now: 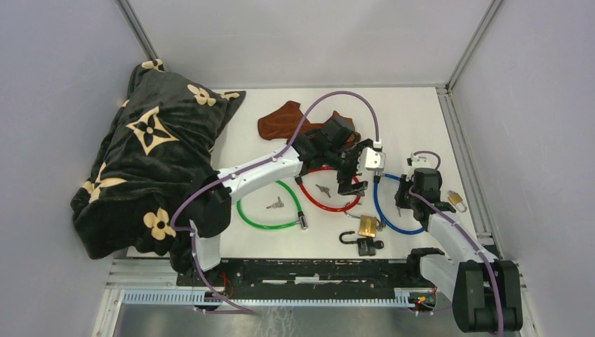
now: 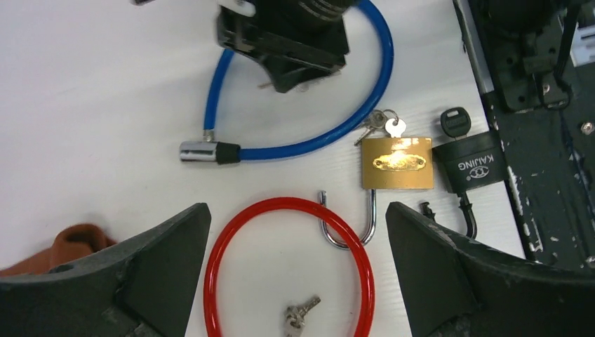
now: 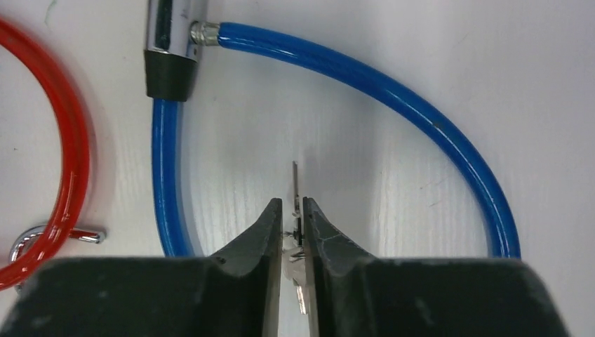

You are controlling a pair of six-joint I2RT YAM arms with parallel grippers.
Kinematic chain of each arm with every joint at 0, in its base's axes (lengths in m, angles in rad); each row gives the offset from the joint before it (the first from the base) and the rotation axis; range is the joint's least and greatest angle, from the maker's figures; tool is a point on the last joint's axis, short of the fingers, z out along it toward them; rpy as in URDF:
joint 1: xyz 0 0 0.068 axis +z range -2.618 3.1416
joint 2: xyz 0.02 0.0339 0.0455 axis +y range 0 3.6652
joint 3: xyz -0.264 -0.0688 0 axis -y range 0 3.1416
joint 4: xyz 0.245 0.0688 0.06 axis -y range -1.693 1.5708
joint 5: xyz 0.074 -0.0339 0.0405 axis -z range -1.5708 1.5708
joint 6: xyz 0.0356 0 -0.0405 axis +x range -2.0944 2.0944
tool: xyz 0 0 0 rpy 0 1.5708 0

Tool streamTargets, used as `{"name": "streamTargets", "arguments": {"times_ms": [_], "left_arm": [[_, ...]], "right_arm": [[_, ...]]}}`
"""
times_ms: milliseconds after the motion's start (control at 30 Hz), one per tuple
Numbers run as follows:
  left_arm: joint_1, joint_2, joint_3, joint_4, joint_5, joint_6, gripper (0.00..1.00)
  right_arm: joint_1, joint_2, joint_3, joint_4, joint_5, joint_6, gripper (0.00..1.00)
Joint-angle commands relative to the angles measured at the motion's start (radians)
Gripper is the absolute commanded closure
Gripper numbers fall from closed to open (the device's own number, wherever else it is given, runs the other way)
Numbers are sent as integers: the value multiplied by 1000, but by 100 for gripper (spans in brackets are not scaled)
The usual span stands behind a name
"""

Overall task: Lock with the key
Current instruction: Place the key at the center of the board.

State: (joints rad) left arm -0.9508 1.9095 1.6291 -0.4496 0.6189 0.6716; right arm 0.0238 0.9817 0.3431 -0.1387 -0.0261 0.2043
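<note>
My right gripper (image 3: 292, 203) is shut on a small silver key (image 3: 295, 181), blade pointing forward, just above the table inside the loop of the blue cable lock (image 3: 393, 77). The lock's chrome and black head (image 3: 168, 49) lies at the upper left of that view. In the top view the right gripper (image 1: 403, 200) sits inside the blue loop (image 1: 382, 210). My left gripper (image 2: 296, 210) is open and empty, hovering over the red cable lock (image 2: 231, 239) with keys (image 2: 298, 314) inside its loop. A brass padlock (image 2: 396, 163) lies with its shackle (image 2: 347, 235) open.
A black padlock (image 2: 470, 165) with a key lies beside the brass one. A green cable lock (image 1: 270, 210) with keys, a brown cloth (image 1: 284, 119), a black flowered blanket (image 1: 151, 161) and a small brass padlock (image 1: 456, 201) are on the table.
</note>
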Motion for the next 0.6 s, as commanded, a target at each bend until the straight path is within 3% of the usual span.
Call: {"name": "streamTargets", "arguments": {"times_ms": [0,67,200,333,467,567], "left_arm": [[51,-130,-14,-6,-107,-261,0],[78,-182,-37,2,-140,-313,0],[116,-317,-172,46,-205,-372,0],[169,-531,-424,222,-229,-473,0],[227,-758,-730,532,-250,-580,0],[267,-910,-912,646,-258,-663,0]], "right_arm": [[-2,16,7,18,8,14,67],[-2,2,25,-6,7,9,54],[11,-52,83,-82,-10,-5,38],[142,-92,154,-208,18,24,35],[398,-102,171,-306,157,139,38],[538,-120,153,-337,224,263,37]]}}
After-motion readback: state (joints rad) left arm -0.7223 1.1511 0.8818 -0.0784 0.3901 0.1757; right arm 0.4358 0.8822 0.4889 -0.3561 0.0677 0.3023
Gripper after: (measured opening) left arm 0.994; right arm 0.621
